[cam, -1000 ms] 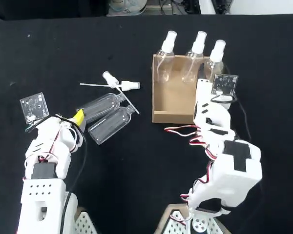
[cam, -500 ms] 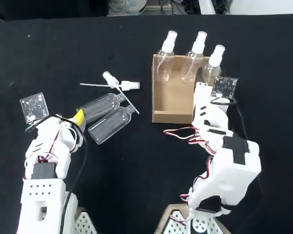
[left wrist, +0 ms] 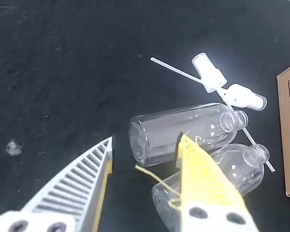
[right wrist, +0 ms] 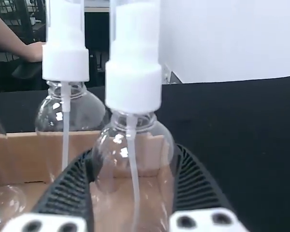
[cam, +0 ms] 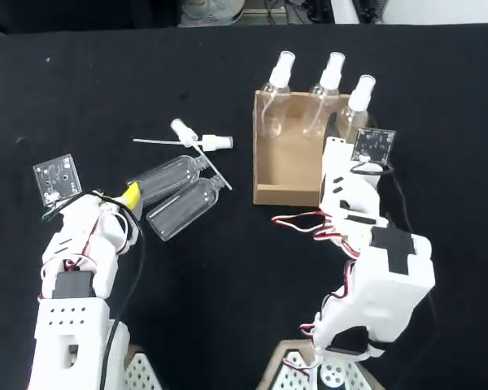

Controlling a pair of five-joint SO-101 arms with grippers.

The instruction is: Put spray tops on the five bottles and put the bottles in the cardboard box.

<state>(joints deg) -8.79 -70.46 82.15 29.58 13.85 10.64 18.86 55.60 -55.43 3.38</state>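
This is looking like a robotics lab or a maker's workshop. A black-covered table (cam: 228, 268) is carrying a left arm (cam: 73, 268) and a right arm (cam: 382, 276) of white printed plastic, with red and white wires (cam: 301, 221) hanging loose and bare circuit boards (cam: 55, 177) (one riding on each wrist) sitting uncased. Cables (cam: 309, 10) are trailing along the table's far edge, and a plain white wall (right wrist: 222, 38) is standing behind.

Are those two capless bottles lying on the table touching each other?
Touching: in the high view the farther bottle lies flank against the nearer bottle, no gap.
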